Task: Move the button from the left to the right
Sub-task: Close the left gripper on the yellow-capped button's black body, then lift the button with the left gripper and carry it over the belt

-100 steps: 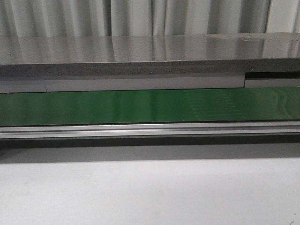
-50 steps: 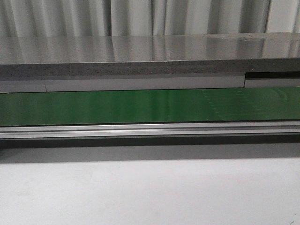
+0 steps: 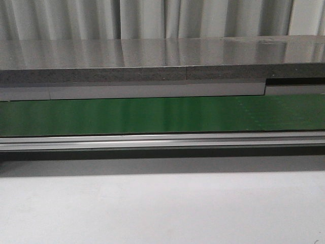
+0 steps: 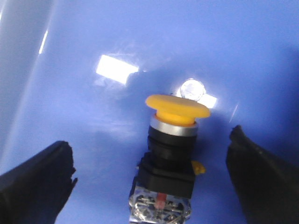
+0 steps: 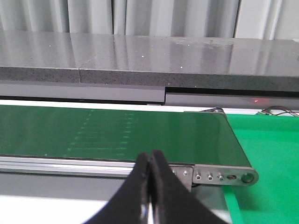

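Button: we see the button (image 4: pixel 171 154) in the left wrist view, its yellow cap (image 4: pixel 177 107) on a silver ring and a black body, with a clear base showing a red mark.
Where it sits: on a glossy blue surface (image 4: pixel 84 51); it lies on its side.
Left gripper: our left gripper (image 4: pixel 159 179) is spread wide, one dark finger (image 4: pixel 35 186) on each side of the button, and neither touches it.
Open room, left: bare blue shows between each finger and the button's body.
Right gripper: our right gripper (image 5: pixel 150 179) has its two black fingers pressed together, holding nothing.
Belt: the green belt (image 3: pixel 152 116) runs across the front view; in the right wrist view its end roller sits beyond the closed fingers.
Edges: a metal rail (image 3: pixel 162 141) borders the belt's near side, and a grey stone ledge (image 3: pixel 152 63) overhangs the far side.
Mat: a bright green mat (image 5: pixel 268 163) lies just past the belt's end.
Table: the white table (image 3: pixel 162 208) lies in front of the rail.
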{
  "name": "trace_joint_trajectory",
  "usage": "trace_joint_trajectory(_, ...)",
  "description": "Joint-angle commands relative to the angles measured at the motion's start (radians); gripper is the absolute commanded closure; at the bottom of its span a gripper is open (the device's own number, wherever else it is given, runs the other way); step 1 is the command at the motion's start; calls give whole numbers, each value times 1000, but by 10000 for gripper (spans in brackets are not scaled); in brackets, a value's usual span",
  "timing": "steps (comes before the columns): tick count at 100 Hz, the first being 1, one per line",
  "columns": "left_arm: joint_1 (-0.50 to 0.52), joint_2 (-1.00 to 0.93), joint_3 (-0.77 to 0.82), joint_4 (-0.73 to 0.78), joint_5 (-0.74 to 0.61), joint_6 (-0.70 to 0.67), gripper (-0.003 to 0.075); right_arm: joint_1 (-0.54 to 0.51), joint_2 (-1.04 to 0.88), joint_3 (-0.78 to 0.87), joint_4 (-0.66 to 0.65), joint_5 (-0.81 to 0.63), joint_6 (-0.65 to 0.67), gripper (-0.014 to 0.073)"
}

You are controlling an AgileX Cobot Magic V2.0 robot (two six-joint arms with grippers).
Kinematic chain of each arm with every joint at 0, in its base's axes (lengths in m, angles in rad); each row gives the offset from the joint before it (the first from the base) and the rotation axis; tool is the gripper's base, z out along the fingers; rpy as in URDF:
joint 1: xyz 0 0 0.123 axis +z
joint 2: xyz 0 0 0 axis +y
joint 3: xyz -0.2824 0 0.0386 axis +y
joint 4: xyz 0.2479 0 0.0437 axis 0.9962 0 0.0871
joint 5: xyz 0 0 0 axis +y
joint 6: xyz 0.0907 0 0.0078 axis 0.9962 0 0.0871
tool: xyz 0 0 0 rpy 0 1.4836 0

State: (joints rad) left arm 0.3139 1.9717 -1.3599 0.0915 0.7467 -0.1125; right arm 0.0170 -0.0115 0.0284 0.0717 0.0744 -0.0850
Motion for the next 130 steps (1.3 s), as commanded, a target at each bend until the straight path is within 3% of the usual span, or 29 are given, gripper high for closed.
trace_joint_trajectory(1,3,-32,-31,3,-28,-2,79,-1,-16,-16,-8,-88,1,662)
trace_joint_trajectory(38,3,28,-29,-4,-6,-2,83,-1,-16,-16,-8,-88,1,662)
trace_joint_trajectory(47,3,28,-29,-4,-6,-2,122,-1,-16,-16,-8,-88,1,662)
trace_joint_trajectory(59,3,28,-29,-4,0,-2,272,-1,-16,-16,-8,-88,1,662)
trace_joint_trajectory(78,3,28,-29,-4,2,-2,627,-1,-16,-16,-8,-88,1,662)
trace_joint_trajectory(86,3,28,-29,-4,4,-2,738,-1,-16,-16,-8,-88,1,662)
trace_joint_trajectory(130,1,-131,-32,9,39,-1,740,-1,-16,-16,-8,-88,1,662)
